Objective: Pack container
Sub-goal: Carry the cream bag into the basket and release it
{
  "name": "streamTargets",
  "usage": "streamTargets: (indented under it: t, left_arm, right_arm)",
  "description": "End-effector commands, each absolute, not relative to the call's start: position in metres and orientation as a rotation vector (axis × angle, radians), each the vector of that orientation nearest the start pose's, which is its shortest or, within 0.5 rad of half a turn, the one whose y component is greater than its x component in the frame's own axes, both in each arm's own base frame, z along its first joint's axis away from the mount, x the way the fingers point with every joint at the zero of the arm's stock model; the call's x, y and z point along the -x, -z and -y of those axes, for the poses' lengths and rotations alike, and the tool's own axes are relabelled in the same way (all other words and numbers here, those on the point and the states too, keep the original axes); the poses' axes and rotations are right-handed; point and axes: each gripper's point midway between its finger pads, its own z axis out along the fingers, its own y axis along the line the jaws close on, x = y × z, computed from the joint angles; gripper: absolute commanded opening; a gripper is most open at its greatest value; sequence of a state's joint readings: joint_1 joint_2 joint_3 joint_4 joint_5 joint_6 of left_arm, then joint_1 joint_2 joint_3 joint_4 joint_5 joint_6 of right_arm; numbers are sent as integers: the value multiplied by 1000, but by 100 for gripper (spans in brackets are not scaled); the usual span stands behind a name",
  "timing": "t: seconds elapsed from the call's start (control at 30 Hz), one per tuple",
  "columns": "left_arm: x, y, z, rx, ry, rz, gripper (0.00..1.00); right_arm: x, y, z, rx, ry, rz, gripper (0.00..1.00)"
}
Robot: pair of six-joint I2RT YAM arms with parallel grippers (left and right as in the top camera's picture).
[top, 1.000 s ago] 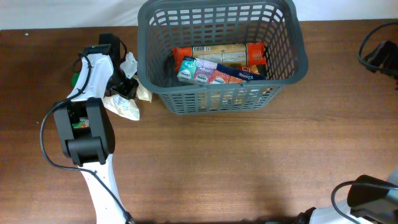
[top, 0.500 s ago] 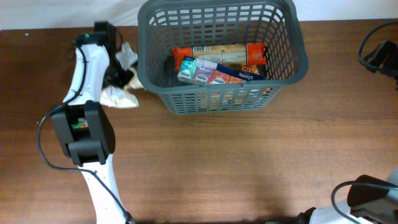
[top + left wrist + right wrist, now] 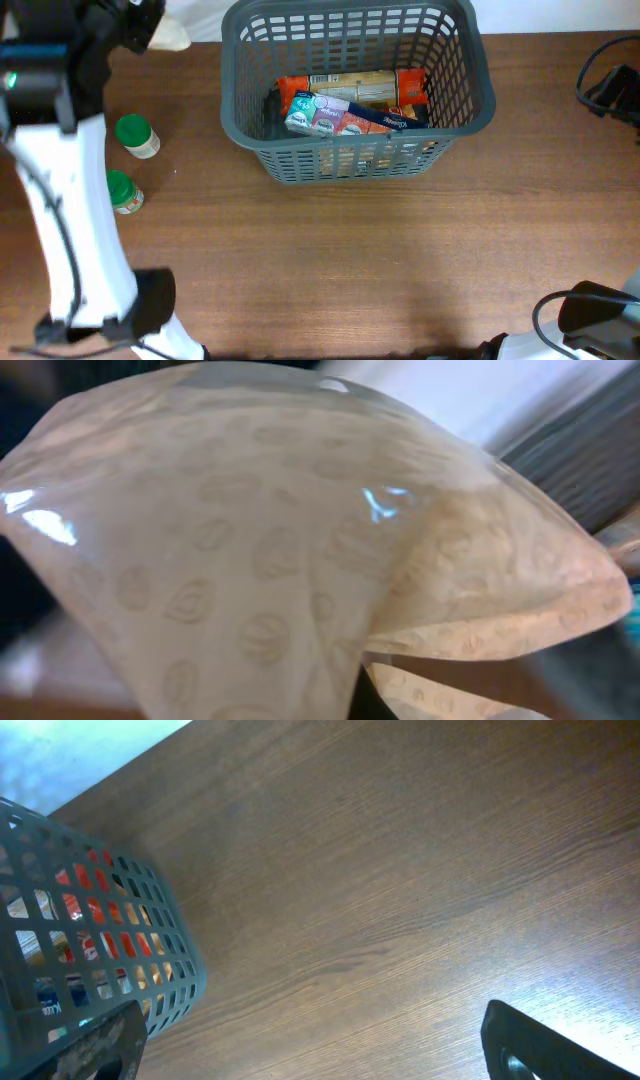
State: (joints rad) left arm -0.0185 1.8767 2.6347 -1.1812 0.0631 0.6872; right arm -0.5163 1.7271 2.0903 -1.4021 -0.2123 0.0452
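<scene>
The container, a dark grey slotted basket, stands at the back centre of the table and holds several food packets. My left gripper is raised high at the back left, beside the basket's left rim. It is shut on a cream, pattern-printed plastic packet. That packet fills the left wrist view and hides the fingers. My right gripper is open and empty over bare wood to the right of the basket's corner.
Two small green-capped jars stand on the table left of the basket. A black cable lies at the right edge. The right arm's base sits at the bottom right.
My left arm has lifted the cream packet off the table and up towards the back left. The two green-capped jars it covered now show. The basket and right arm have not moved.
</scene>
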Motion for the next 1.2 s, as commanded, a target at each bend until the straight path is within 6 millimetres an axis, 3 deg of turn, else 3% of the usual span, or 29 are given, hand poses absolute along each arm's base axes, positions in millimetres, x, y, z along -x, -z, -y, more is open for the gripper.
streamTargets:
  t: [0.0, 0.1, 0.2, 0.27, 0.37, 0.43, 0.6, 0.73, 0.77, 0.8, 0.83, 0.87, 0.97, 1.03, 1.17]
  left_arm:
    - [-451, -472, 94, -1120, -255, -1663, 2]
    - [-445, -461, 138, -1275, -221, -1580, 2]
    - [-441, -437, 183, -1422, -174, -1524, 2]
    - [-440, -408, 221, -1538, -122, -1498, 2]
    - [-445, -367, 255, -1667, -85, -1479, 2]
    - [-462, -333, 274, -1735, -105, -1472, 2]
    - [-515, -277, 303, -1733, -131, -1455, 2]
    - [-538, -233, 321, -1746, -122, -1456, 4]
    - [-539, -225, 324, -1750, -114, -1463, 14]
    - [-539, -220, 326, -1742, -98, -1483, 31]
    - [-538, -217, 328, -1722, -79, -1511, 71]
    - [-537, -218, 330, -1654, -32, -1579, 99]
    - [-535, -242, 329, -1462, 66, -1710, 99]
    - [-531, -271, 318, -1306, 135, -1799, 99]
    - [-507, -338, 278, -1139, 172, -1862, 99]
  right_arm:
    - [-359, -309, 160, -639, -119, -2492, 99]
    - [-359, -309, 160, -639, -119, -2492, 99]
    - [-359, -309, 160, -639, -119, -2492, 99]
    - [-359, -309, 160, -639, -119, -2492, 99]
    - [-359, -309, 160, -639, -119, -2492, 99]
    - [-359, -309, 160, -639, -119, -2492, 99]
    - [-359, -309, 160, -639, -118, -2492, 99]
    - [-359, -309, 160, -639, -119, -2492, 99]
    - [-359, -309, 160, -639, -118, -2492, 99]
    - [-359, -309, 160, -639, -119, -2492, 99]
    - [-359, -309, 160, -639, -118, -2492, 99]
    - [-359, -309, 160, -639, -119, -2492, 99]
    - [-359, -309, 160, -639, -119, -2492, 99]
    - [-359, -309, 160, -639, -119, -2492, 99]
    - [-359, -309, 160, -639, -118, -2492, 99]
